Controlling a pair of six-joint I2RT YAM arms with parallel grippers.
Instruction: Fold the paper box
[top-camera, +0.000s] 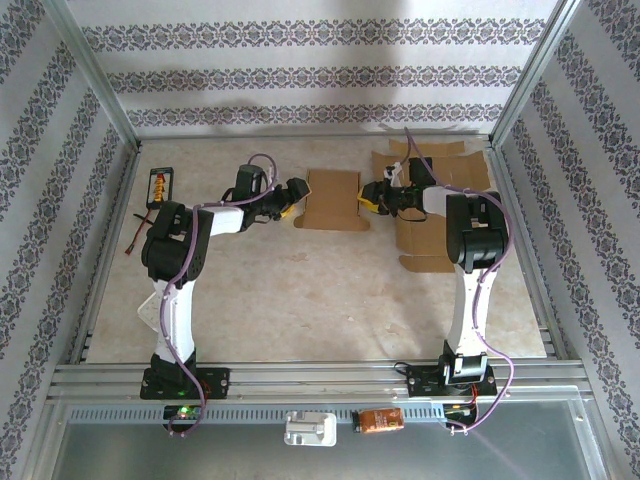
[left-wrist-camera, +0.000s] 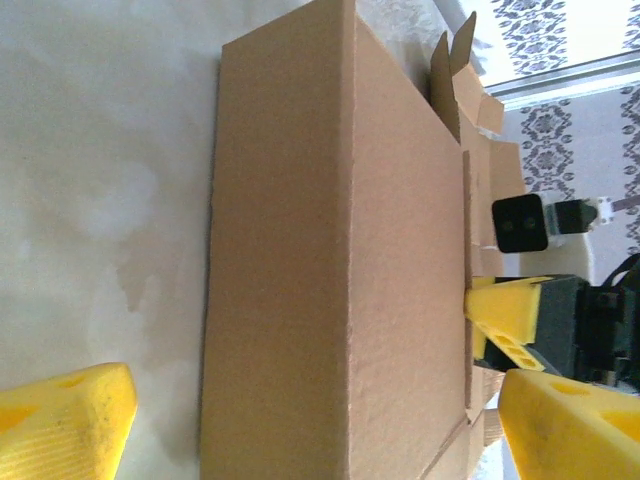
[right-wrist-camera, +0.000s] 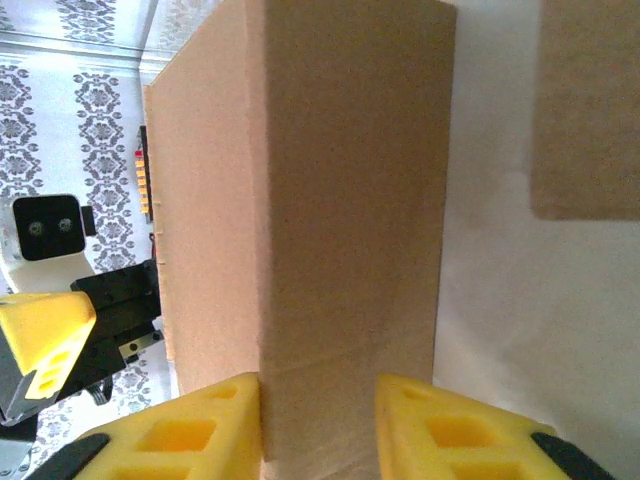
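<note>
The cardboard box sits at the far middle of the tabletop, between the two arms, and appears partly folded. The right end effector is narrowed onto one upright wall of the box and rests against its outer face. The left end effector is spread wide, straddling the opposite end and gripping nothing. Flat cardboard sheets lie just beside the box, on its right.

Judged step: handling the nearly closed box, its front flap still out. The next move calls for the left end effector to close on its wall while the right steadies the box.

paper box — bottom end cropped | device — too small to identify
</note>
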